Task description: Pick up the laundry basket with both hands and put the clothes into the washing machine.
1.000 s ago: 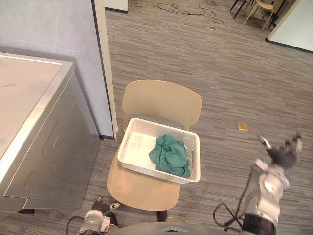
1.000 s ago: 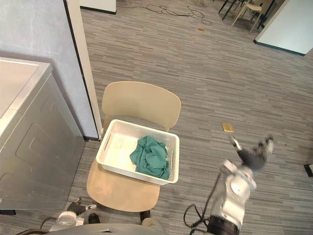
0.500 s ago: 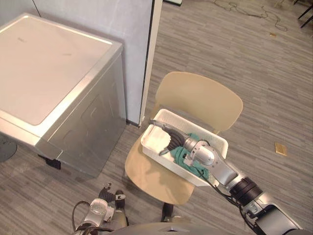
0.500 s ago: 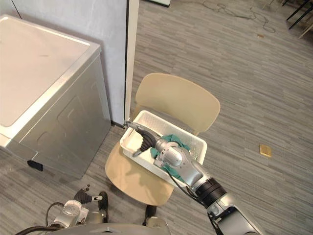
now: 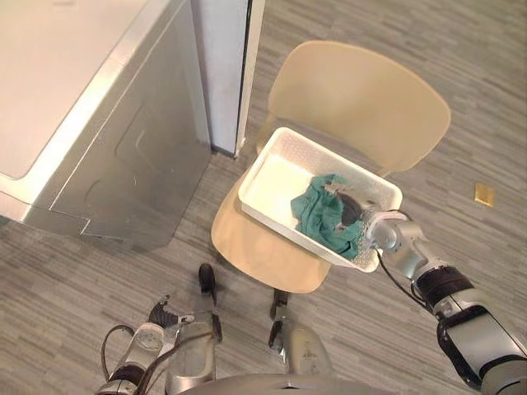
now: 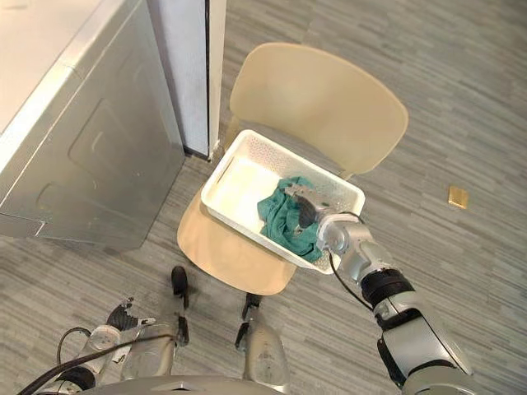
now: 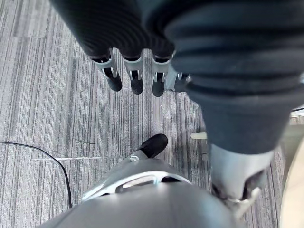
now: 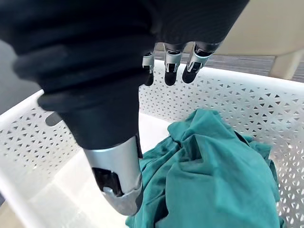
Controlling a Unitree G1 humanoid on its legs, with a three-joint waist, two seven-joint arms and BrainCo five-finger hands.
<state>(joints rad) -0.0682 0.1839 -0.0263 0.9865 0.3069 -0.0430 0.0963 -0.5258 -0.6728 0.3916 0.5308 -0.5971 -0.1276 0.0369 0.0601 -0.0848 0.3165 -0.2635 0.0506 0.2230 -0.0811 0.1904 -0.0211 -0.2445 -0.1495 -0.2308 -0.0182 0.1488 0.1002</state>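
Note:
A white perforated laundry basket sits on the seat of a beige chair. A crumpled teal cloth lies in its right half. My right hand hovers inside the basket's right end, just above the cloth. In the right wrist view its fingers stand straight near the basket wall, its thumb is over the teal cloth, and it holds nothing. My left hand hangs low by the floor, left of the chair, with its fingers straight.
A silver washing machine with its top lid down stands left of the chair. A pale partition panel stands between them. A small tan plate lies on the grey floor to the right.
The camera has tilted down. My right hand came from up at the right into the basket's left end, then drew back to its right end over the cloth.

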